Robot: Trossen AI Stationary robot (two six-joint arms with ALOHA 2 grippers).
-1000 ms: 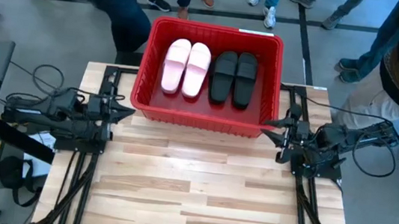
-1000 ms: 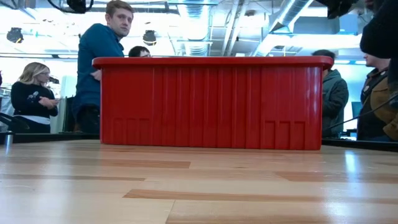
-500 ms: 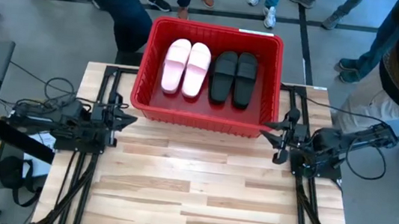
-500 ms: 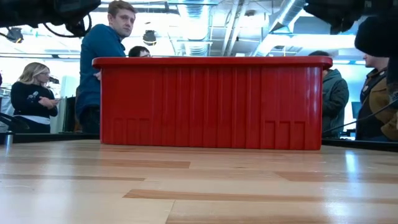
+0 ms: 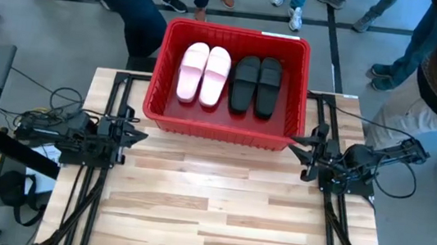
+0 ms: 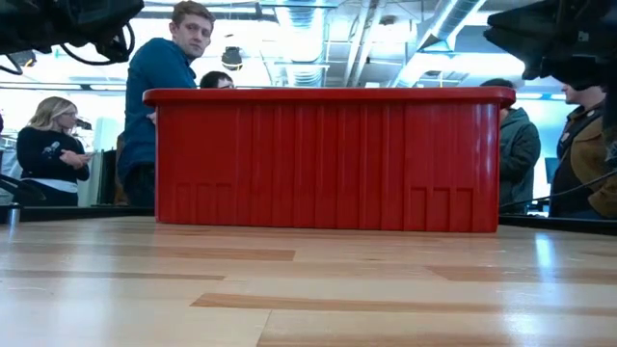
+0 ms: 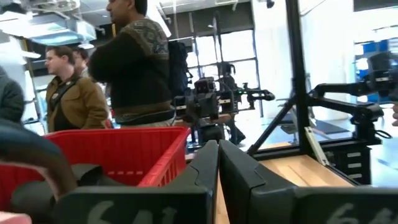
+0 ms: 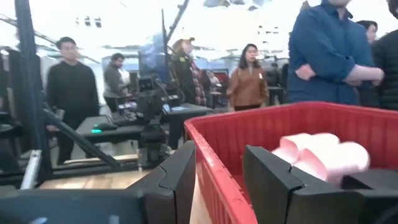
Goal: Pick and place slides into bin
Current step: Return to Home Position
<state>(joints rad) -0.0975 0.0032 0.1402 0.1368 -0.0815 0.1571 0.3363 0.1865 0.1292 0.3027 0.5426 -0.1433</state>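
Open lab or demo hall, exposed ceiling ducts (image 6: 436, 34), onlookers (image 8: 249, 81) standing around, wooden robot table (image 5: 224, 214)

Both arms are held raised, one at the left side and one at the right, each pointing inward. The left pincer (image 5: 136, 132) has its fingers closed together; the right pincer (image 5: 298, 148) has its fingers parted.

grey floor (image 5: 47, 29), bright ceiling (image 6: 308, 39) (people (image 6: 48, 145) standing about).

The left arm (image 5: 77, 135) and right arm (image 5: 355, 167) are matte black and blocky, trailing thin black cables (image 5: 403, 152). The left hand (image 7: 217, 147) has angular dark fingers (image 7: 202, 174) with pale markings.
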